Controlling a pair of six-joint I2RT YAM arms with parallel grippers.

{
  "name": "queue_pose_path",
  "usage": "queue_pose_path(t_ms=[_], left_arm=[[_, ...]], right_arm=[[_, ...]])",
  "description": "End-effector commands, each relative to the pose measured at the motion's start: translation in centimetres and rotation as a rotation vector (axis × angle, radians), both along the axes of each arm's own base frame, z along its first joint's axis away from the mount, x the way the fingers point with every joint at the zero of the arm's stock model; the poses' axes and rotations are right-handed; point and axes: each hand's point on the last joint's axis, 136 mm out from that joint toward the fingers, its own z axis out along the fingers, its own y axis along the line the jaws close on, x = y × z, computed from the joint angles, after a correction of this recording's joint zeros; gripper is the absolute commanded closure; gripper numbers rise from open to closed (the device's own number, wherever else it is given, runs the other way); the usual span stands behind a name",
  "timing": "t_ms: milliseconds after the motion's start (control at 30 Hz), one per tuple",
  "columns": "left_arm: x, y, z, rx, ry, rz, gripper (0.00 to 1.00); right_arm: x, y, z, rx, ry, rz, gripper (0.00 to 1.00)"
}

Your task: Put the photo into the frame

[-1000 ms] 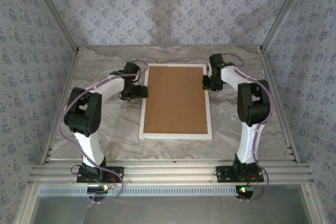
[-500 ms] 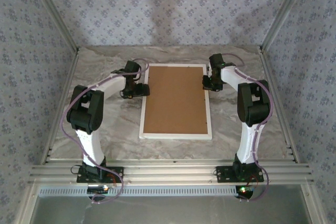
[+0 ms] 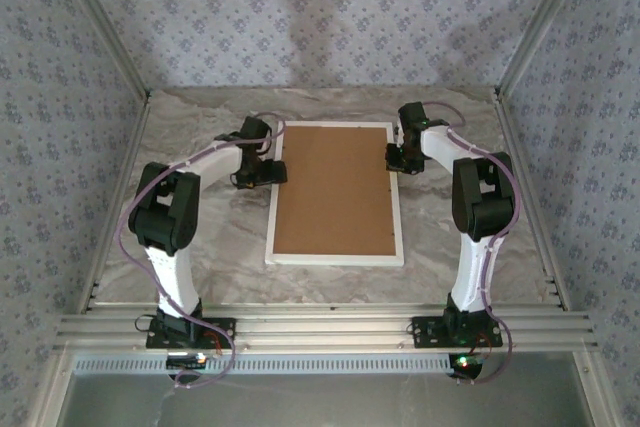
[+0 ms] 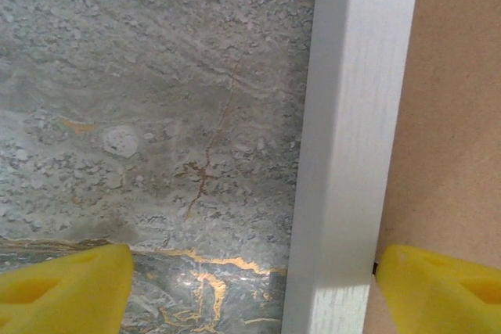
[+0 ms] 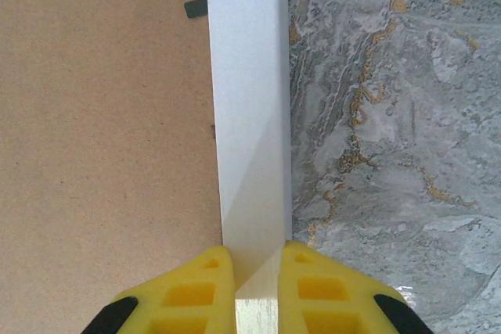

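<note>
Frame, right rail tight in right gripper (left gripper wide apart astride left rail)

Grey marble-look tabletop, gold veins; floral wallpapered walls; aluminium rails.

At the left gripper the jaws are spread wide, astride one long rail of the frame. The rail lies close to the board-side finger. Between the rail and the table-side finger is a broad strip of bare marble tabletop. Ahead of the jaws the rail runs straight on, with the brown backing board flat inside it. At the right gripper the jaws pinch the opposite rail, no gap either side. Outboard of them is open marble; inboard is flat board, with a small dark tab at the rail edge, well ahead.
</note>
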Motion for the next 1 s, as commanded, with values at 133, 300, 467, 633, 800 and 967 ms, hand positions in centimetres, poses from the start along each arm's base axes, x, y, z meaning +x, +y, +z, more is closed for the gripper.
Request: queue_pose_path(t_ms=[133, 300, 467, 633, 800, 967], left_arm=[[-5.0, -2.7, -5.6, 0.017, 0.194, -0.061, 0.17], [-4.2, -3.0, -4.6, 0.020, 0.165, -0.066, 0.17], [-2.2, -2.7, -0.7, 0.042, 0.068, -0.076, 0.16], [-1.1, -1.7, 2.9, 0.030, -0.017, -0.056, 0.15], [-1.0, 0.0, 4.9, 0.030, -0.068, -0.019, 0.15], [-1.5, 1.8, 5.2, 0.041, -0.075, 0.016, 0.14]], right_arm=[[-1.1, 0.8, -0.3, 0.021, 0.032, 0.006, 0.85], [-1.2, 0.8, -0.2, 0.023, 0.035, 0.005, 0.85], [-1.0, 0.7, 0.0, 0.026, 0.031, 0.001, 0.85], [-1.1, 0.7, -0.1, 0.025, 0.034, 0.003, 0.85], [-1.0, 0.8, 0.0, 0.027, 0.032, 0.003, 0.85], [-0.9, 0.7, 0.0, 0.025, 0.028, 0.001, 0.85]])
